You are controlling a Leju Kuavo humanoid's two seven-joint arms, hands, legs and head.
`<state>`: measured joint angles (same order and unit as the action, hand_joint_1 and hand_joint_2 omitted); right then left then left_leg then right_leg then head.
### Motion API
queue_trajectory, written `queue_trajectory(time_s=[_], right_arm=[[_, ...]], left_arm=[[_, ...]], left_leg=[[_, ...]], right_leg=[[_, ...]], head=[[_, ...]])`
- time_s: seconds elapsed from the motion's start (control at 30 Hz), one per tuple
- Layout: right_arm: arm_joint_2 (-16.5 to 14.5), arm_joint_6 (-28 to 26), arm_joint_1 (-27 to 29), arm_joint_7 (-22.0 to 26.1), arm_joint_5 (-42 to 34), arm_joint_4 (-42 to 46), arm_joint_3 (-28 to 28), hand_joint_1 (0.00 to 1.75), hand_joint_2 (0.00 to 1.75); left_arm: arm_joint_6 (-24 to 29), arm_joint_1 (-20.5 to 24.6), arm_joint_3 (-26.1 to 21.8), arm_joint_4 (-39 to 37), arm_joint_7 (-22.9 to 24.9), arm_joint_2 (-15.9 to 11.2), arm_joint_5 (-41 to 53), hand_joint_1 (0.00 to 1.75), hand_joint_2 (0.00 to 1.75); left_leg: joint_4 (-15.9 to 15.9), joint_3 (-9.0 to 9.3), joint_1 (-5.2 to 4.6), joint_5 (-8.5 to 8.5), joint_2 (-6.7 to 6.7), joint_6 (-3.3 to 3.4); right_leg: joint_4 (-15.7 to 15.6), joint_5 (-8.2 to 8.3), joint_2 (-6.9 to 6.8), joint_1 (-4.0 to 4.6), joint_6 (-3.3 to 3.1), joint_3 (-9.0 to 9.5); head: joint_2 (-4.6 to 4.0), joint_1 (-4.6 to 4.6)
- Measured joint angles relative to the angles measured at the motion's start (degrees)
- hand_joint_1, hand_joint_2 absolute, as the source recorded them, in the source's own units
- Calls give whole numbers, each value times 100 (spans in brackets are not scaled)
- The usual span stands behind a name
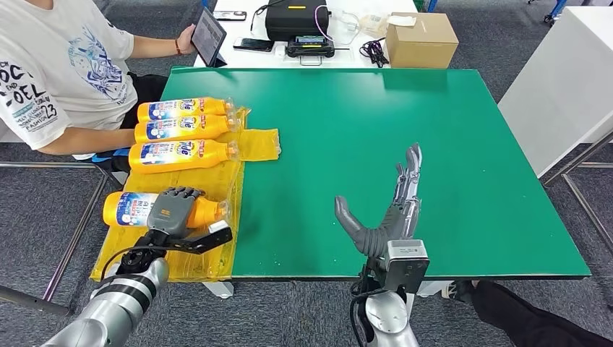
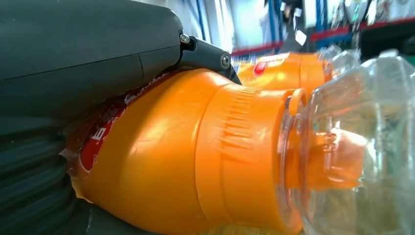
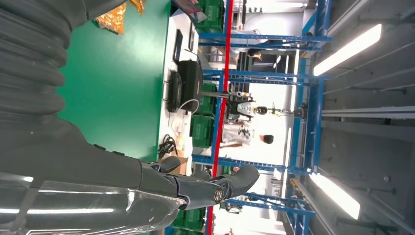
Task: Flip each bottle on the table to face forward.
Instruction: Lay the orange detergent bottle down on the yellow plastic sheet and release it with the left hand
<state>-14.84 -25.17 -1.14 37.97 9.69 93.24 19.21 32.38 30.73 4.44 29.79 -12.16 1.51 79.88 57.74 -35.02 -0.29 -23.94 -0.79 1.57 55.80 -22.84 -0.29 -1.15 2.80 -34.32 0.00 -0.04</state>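
Head view first, starting at the left side of the frame: a person in a white shirt (image 1: 61,69) is sitting at the upper left, holding a tablet (image 1: 208,35). Just to the right, three orange bottles (image 1: 184,130) are lying side by side on a yellow plastic sheet (image 1: 217,260) at the left edge of the green table (image 1: 448,181). Lower down, a fourth bottle (image 1: 130,208) is lying on the same sheet, and the left hand (image 1: 173,210) is wrapping its fingers over the middle of it, gripping it. In the left wrist view, this bottle's orange neck (image 2: 195,156) and clear cap (image 2: 352,147) are sitting very close to the camera (another orange bottle (image 2: 288,68) is showing behind it). Moving right to the lower middle of the head view, the right hand (image 1: 390,210) is hovering over the bare green table with fingers stretched straight and thumb spread out, holding nothing. At the upper right of the middle, a cardboard box (image 1: 421,40) is sitting on a white table behind.
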Motion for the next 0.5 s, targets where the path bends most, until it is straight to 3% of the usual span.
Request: queue_trajectory(time_s=[0.03,0.1,0.23,0.37,0.5], right_arm=[[0,10,-3,-17,-9,-11,0,0,175],[-1,34,-6,-54,-30,-34,-1,0,175],[-5,135,-15,-132,-63,-88,-6,0,175],[-50,279,-86,-192,-159,-206,-7,0,175],[-96,336,-152,-206,-184,-345,-4,0,175]], left_arm=[[-195,26,-32,-8,-92,0,-149,0,175],[-622,64,-130,-18,-342,10,-517,0,175],[-1604,71,-372,-21,-740,63,-1384,0,0],[-2682,127,-571,-21,-989,84,-2178,0,0],[-3176,115,-693,-19,-1185,150,-2791,0,0]], left_leg=[[-1,6,0,0,-1,0],[-1,16,-1,-1,-1,0],[-2,32,-2,-1,-16,0],[-6,73,-3,-8,-51,-3],[-8,101,-3,-15,-49,-11]], right_leg=[[0,0,0,0,0,6],[-1,-1,0,-1,-1,15],[-1,-7,-10,-3,2,35],[-4,-30,-46,-4,1,84],[-4,-35,-47,-3,-14,112]], head=[[0,-1],[0,-1],[0,-2],[0,-1],[0,-1]])
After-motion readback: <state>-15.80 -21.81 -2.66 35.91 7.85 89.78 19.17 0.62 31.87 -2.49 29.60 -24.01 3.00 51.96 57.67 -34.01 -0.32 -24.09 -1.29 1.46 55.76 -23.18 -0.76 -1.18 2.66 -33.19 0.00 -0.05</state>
